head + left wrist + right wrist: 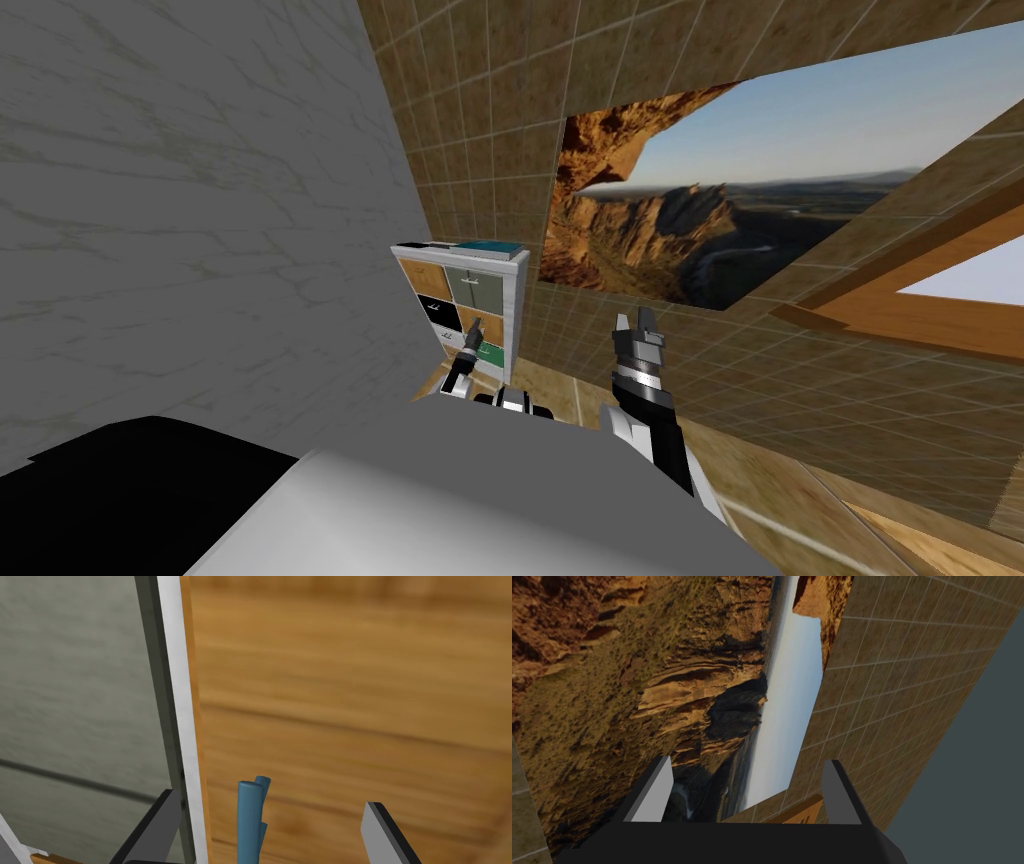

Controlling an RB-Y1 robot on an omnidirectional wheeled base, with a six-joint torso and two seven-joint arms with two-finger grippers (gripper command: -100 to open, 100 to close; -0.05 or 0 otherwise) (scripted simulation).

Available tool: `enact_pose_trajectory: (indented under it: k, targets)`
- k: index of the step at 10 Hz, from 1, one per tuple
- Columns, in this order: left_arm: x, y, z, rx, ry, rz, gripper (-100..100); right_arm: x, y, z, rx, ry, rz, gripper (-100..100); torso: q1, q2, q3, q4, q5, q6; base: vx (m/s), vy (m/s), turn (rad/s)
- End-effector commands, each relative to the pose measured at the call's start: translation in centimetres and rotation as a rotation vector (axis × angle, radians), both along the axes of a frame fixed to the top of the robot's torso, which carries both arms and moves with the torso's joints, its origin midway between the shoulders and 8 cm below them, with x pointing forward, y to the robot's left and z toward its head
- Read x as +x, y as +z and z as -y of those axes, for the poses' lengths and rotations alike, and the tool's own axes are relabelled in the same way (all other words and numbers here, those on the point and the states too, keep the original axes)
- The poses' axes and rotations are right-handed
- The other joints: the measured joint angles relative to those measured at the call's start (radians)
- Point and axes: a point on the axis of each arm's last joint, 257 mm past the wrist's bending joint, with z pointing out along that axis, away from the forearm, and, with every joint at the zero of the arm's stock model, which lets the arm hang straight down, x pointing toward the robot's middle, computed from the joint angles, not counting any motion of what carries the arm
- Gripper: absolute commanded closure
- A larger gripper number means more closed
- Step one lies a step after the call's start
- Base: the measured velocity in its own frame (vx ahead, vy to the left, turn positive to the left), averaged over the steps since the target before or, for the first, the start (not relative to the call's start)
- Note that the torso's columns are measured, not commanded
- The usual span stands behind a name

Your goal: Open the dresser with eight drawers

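The upright dresser (517,290) faces the robot; the open left tool (270,797) straddles the blue handle (249,811) of a wood-grain drawer front (350,701); the right tool (747,760) is open.

Wood-plank floor (553,388) carries a white-framed dresser (517,300), standing upright. On the dresser top lies a flat teal item (490,248), with a thin dark item (437,243) just beside it; neither could be identified.
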Motion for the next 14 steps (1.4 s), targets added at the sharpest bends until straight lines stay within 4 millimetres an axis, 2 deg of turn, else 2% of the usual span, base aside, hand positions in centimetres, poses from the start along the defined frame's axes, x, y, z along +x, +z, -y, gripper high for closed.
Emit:
enact_pose_trajectory:
  k: [1, 2, 6, 7, 10, 13, 14]
  targets:
    - [-0.3, -0.4, 0.0, 0.0, 0.0, -0.002, 100, 0.0, 0.0, 0.0, 0.0, 0.0, 0.0, 0, 0.0, 0.004, 0.002, 0.001, 0.0, 0.0, -0.025, 0.004, 0.024]
    - [-0.2, 0.2, 0.2, 0.001, -0.005, 0.006, 100, 0.0, 0.0, 0.0, 0.0, 0.0, 0.0, 0, 0.002, -0.004, -0.001, -0.004, 0.003, 0.002, -0.13, 0.007, 0.032]
    - [-0.2, 0.2, 0.2, 0.001, -0.01, -0.003, 100, 0.0, 0.0, 0.0, 0.0, 0.0, 0.0, 0, -0.001, 0.002, 0.002, 0.001, 0.0, 0.0, -0.171, 0.028, 0.014]
    - [-0.2, 0.2, -0.5, 0.028, -0.016, -0.004, -100, 0.0, 0.0, 0.0, 0.0, 0.0, 0.0, 0, -0.002, -0.005, -0.002, -0.001, -0.001, 0.0, -0.016, 0.0, -0.004]
    - [0.6, 1.1, -1.2, 0.056, -0.02, 0.001, -100, 0.0, 0.0, 0.0, 0.0, 0.0, 0.0, 0, -0.002, -0.008, -0.004, -0.002, 0.0, 0.0, 0.089, -0.026, -0.008]
    - [1.1, 0.9, 0.2, -0.001, -0.009, -0.011, -100, 0.0, 0.0, 0.0, 0.0, 0.0, 0.0, 0, 0.0, 0.001, 0.001, 0.001, 0.0, 0.0, 0.116, -0.025, -0.004]
    - [1.0, 1.1, -0.1, 0.009, -0.01, -0.009, -100, 0.0, 0.0, 0.0, 0.0, 0.0, 0.0, 0, 0.0, 0.005, 0.003, 0.001, 0.0, 0.0, 0.026, -0.01, 0.0]
